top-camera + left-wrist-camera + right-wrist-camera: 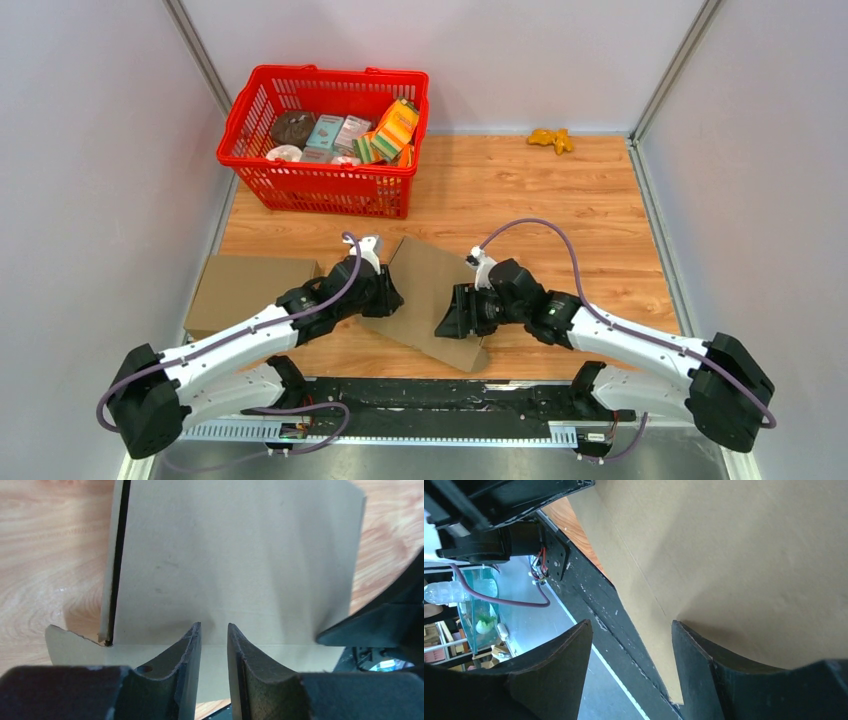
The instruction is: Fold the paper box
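The paper box (425, 285) is a flat brown cardboard sheet lying near the middle of the wooden counter (560, 200), towards the near edge, turned at an angle, with 1 corner close to the black rail (440, 395) that carries the arm bases. In the left wrist view a fold line crosses the sheet and a narrow flap sticks out at its left side.

The left tool (385, 298) is at the sheet's left edge. It is mostly shut: its 2 fingers (192, 650) stand a narrow slot apart over the cardboard, with nothing seen pinched between them. The right tool (448, 315) is at the sheet's right side, released and spread wide. The cardboard's edge reaches into the gap and lies against 1 finger (704, 670).

Left of the sheet, just beside the left arm, sits a closed cardboard carton (250, 285). Behind it, at the far left, a red basket (320, 190) holds assorted packets. A small yellow object (551, 140) lies at the far edge.
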